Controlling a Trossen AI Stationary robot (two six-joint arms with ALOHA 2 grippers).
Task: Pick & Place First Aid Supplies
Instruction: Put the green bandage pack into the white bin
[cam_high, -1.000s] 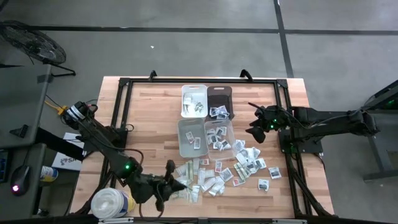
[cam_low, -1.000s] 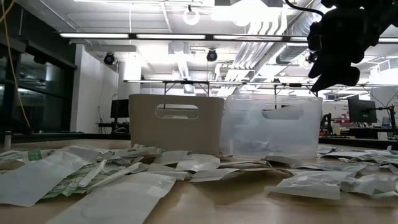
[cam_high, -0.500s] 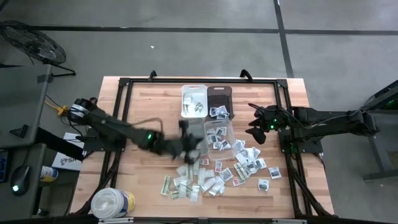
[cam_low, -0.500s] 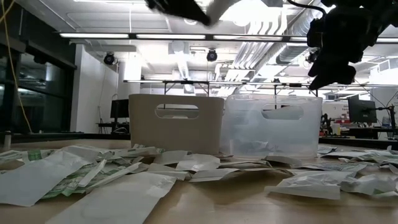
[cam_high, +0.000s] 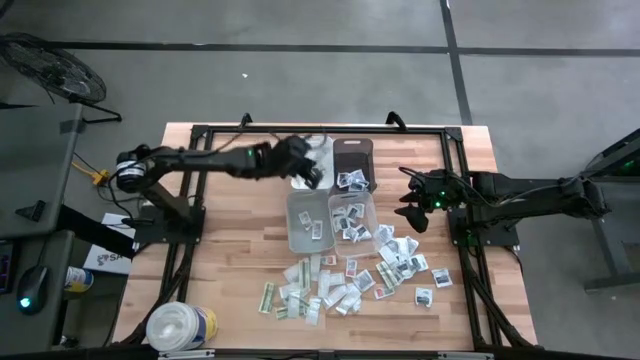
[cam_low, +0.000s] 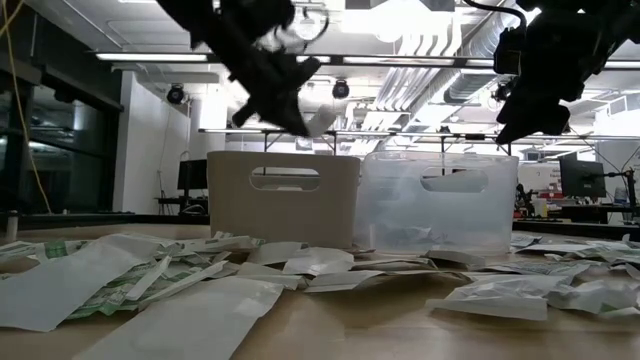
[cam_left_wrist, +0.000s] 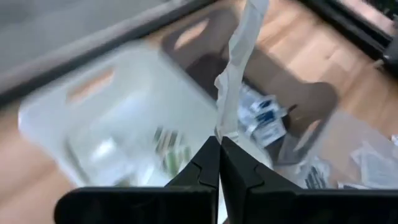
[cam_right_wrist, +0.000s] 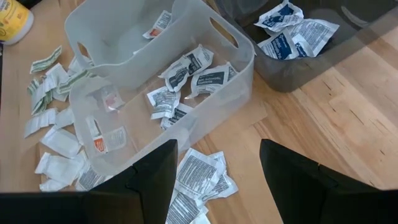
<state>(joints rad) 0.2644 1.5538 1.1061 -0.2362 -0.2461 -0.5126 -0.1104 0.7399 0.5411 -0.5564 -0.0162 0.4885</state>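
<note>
The left gripper (cam_left_wrist: 219, 142) hangs over the white bin (cam_high: 311, 160), jaws pressed together on 1 packet (cam_left_wrist: 241, 62), a limp paper strip standing up from the tips. Packets look feather-light, thin and floppy, likely to slide or flutter; best pinched at an edge or raised corner. The right gripper (cam_high: 411, 205) waits beside the bins, jaws spread, empty. 4 bins sit on the worktop (cam_high: 240, 210); loose packets (cam_high: 340, 285) number dozens, too many to count.

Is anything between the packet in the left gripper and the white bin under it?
Nothing visible. The left gripper, shut on a white packet, hangs over the open white bin; only air shows between them.
</note>
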